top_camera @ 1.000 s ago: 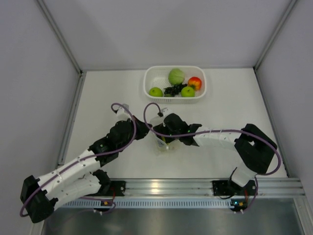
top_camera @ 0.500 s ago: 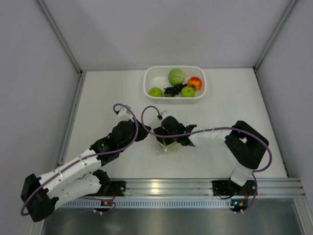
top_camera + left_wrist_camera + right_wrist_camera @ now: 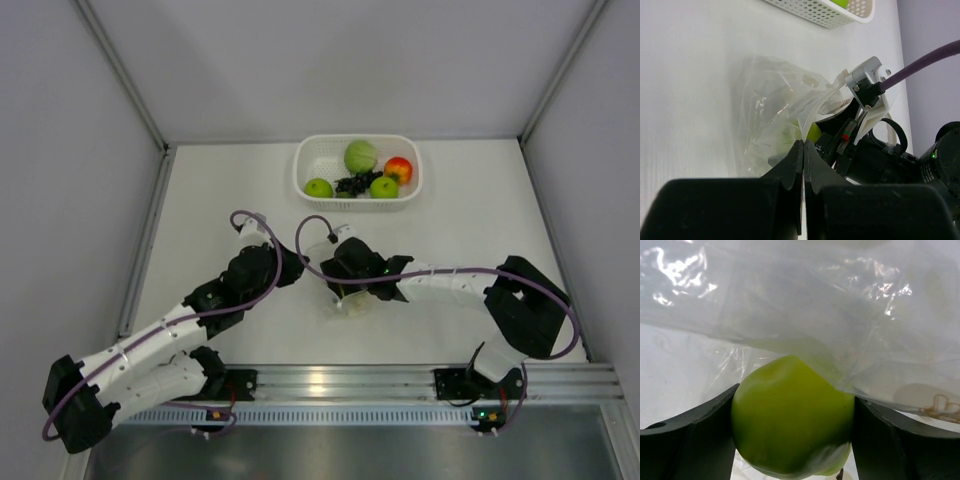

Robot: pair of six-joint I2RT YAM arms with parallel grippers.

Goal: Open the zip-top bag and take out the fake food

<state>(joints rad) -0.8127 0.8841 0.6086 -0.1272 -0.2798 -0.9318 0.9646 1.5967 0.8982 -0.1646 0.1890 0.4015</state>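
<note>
Basket [image 3: 416, 180], white and perforated, sits at 12 o'clock on the table [image 3: 220, 200], well apart from the work area. It holds six pieces: two green apples [image 3: 319, 187], one pale green ball [image 3: 361, 156], one red-yellow apple [image 3: 399, 169], one dark grape bunch [image 3: 353, 184] and one small dull-green piece. One zip-top bag [image 3: 770, 100] lies mid-table, at 6 o'clock from the basket, between the two arms. Left gripper [image 3: 803, 150] comes in from 9 o'clock, fingers clenched on a fold of the bag's film and pulling it taut. Right gripper [image 3: 792, 422] comes in from 3 o'clock with jaws clamped on one green fruit [image 3: 790, 405], a finger on either side at 9 and 3. Obstructions: bag film drapes over the fruit's top and its 2 o'clock side in the right wrist view, so can't tell whether it is fully clear of the bag. From above, the right wrist covers most of the bag, and only a crinkled corner shows at its 6 o'clock. In the left wrist view, the right arm's camera bracket [image 3: 867, 82] and purple cable [image 3: 925, 62] sit just behind the bag at 3 o'clock, and the fruit shows as a green patch through the film.
</note>
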